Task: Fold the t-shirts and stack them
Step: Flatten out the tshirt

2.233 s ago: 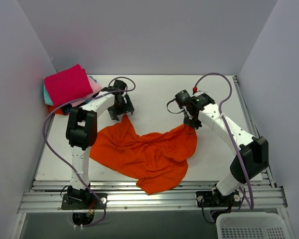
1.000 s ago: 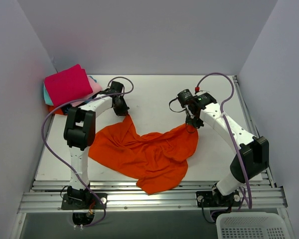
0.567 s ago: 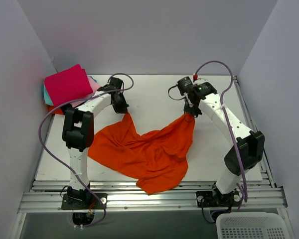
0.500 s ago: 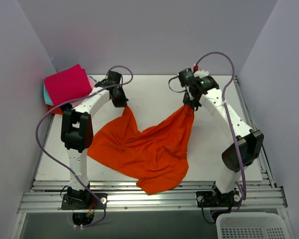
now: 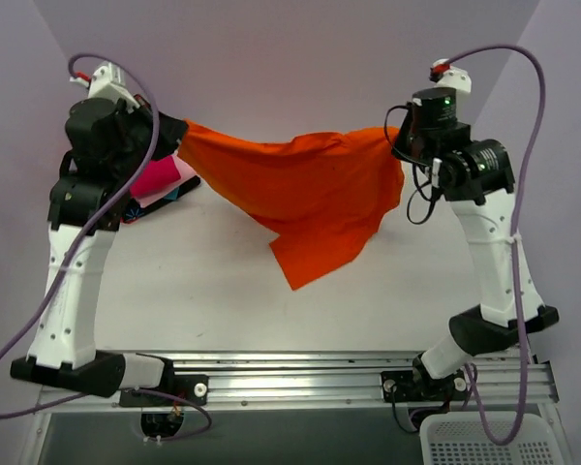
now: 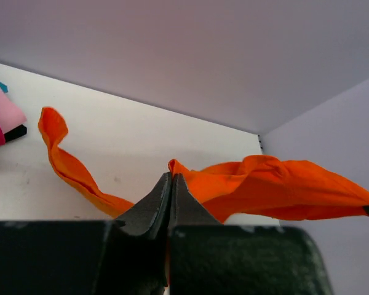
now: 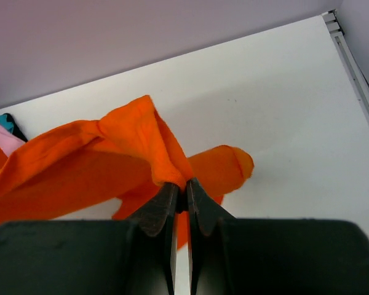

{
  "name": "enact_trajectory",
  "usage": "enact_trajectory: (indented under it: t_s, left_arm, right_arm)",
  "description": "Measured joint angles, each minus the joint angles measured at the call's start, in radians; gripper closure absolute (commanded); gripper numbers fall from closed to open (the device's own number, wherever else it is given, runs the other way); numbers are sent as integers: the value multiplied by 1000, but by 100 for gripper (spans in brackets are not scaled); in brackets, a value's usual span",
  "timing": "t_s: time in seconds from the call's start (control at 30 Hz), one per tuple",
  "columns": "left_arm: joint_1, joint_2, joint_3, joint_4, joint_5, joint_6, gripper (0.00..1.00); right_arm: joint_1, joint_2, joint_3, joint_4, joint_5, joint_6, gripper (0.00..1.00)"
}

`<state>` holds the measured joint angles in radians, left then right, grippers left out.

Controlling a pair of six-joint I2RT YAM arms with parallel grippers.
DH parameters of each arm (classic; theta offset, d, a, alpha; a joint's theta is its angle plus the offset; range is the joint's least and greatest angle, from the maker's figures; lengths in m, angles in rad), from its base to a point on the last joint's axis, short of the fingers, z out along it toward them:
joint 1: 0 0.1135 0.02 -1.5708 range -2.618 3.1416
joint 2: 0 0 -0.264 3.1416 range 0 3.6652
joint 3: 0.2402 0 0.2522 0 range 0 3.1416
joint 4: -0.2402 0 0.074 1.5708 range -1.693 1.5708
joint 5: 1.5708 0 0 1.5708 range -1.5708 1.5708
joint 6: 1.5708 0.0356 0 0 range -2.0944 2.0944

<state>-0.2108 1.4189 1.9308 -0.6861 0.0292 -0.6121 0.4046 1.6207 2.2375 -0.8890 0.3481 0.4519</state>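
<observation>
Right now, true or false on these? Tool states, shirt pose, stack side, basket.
1. The left tool and right tool are both shut on the orange shirt. True.
2. The shirt lies flat. False: it hangs in the air, stretched between the two raised tools.
3. The folded stack is on the right arm's side. False: it sits at the far left, partly hidden behind the left arm.
4. A white basket sits at the near right corner of the top view. True.
</observation>
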Motion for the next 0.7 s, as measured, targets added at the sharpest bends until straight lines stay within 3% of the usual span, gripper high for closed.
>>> enact_trajectory:
  t_s: [0.17, 0.37, 0.53, 0.7]
  left_arm:
    - [-5, -278, -178, -11, 3, -3, 98]
    - [-5, -550, -227, -119, 17, -10, 98]
    - [-5, -680, -95, -278, 19, -27, 98]
    - [-5, -681, 5, -291, 4, -30, 98]
  right_arm:
    - [0, -238, -141, 34, -16, -34, 100]
    - [0, -478, -149, 79, -2, -61, 100]
    - [0, -557, -37, 76, 38, -92, 100]
    - [0, -554, 3, 80, 58, -119, 100]
